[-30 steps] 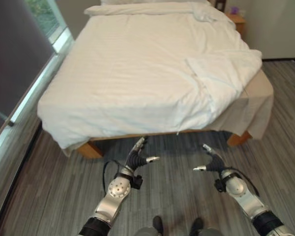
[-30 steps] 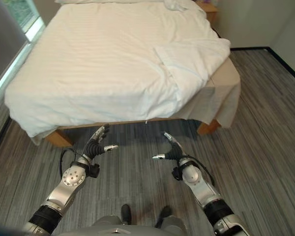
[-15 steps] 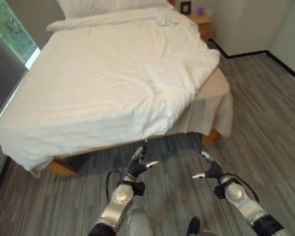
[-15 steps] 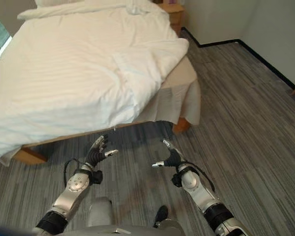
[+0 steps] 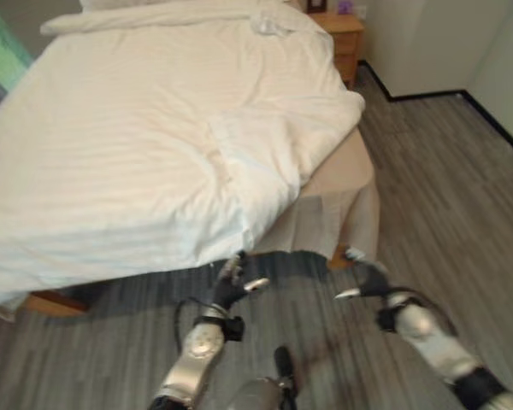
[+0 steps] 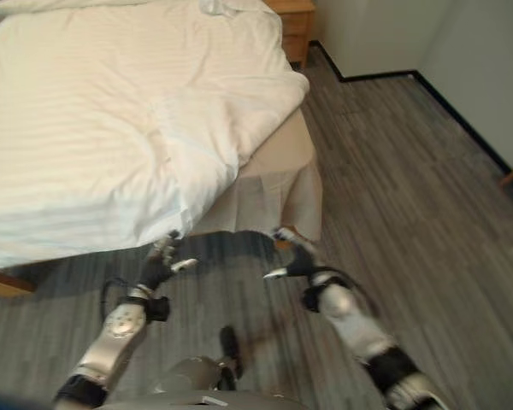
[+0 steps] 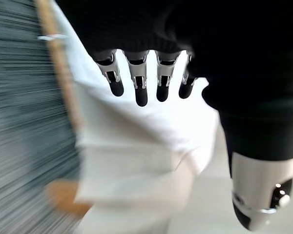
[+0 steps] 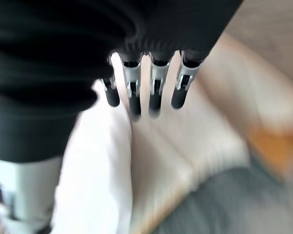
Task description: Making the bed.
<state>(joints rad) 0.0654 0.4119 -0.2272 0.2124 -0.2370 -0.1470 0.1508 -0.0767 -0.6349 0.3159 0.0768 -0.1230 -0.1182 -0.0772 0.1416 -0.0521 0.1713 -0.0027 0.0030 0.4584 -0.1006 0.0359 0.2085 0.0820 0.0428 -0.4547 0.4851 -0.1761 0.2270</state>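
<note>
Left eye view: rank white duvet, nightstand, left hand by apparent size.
1. white duvet, largest by far.
2. nightstand and left hand look alike; the hand is much nearer, so no ranking.

We see a white duvet (image 5: 137, 145) with faint tone-on-tone stripes covering the bed. At the near right corner, where the duvet is turned back, a beige mattress (image 5: 338, 184) shows, with a pale beige bed skirt (image 5: 325, 229) hanging below it. The bed frame's leg (image 5: 47, 301) at the near left is orange-brown wood. The floor (image 5: 445, 188) is grey, streaked with darker and lighter lines. At the far right stands a light wooden nightstand (image 5: 346, 38). The wall (image 6: 385, 30) is off-white with a black baseboard (image 6: 457, 115). Our left hand (image 5: 232, 286) and right hand (image 5: 366, 280) are silver with dark fingertips and black covers.
</note>
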